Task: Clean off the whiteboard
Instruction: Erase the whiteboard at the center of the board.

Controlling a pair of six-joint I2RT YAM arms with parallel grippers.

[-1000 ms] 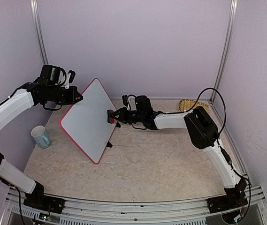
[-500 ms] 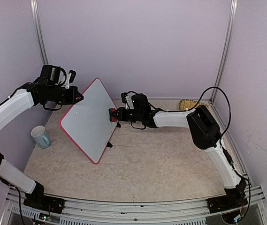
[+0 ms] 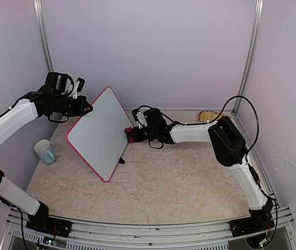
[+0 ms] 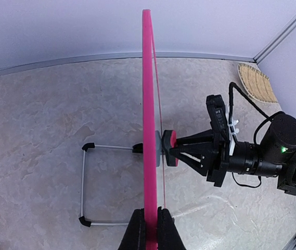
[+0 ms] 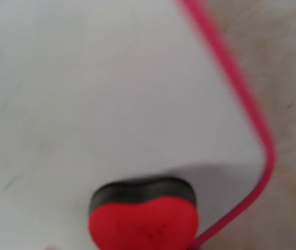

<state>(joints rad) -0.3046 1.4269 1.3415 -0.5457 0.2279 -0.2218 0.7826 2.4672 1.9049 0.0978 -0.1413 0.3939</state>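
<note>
Soft, even light from above fills the scene. Up close, my right wrist view blurs: the eraser (image 5: 143,223) throws a faint grey shadow on the whiteboard (image 5: 85,78). My left wrist view is sharp but bows straight lines near its edges.

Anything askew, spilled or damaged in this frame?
Nothing stands out. The whiteboard stands propped, its frame pinched by the left claw, while the right claw presses a red eraser against it. The mug sits upright.
</note>
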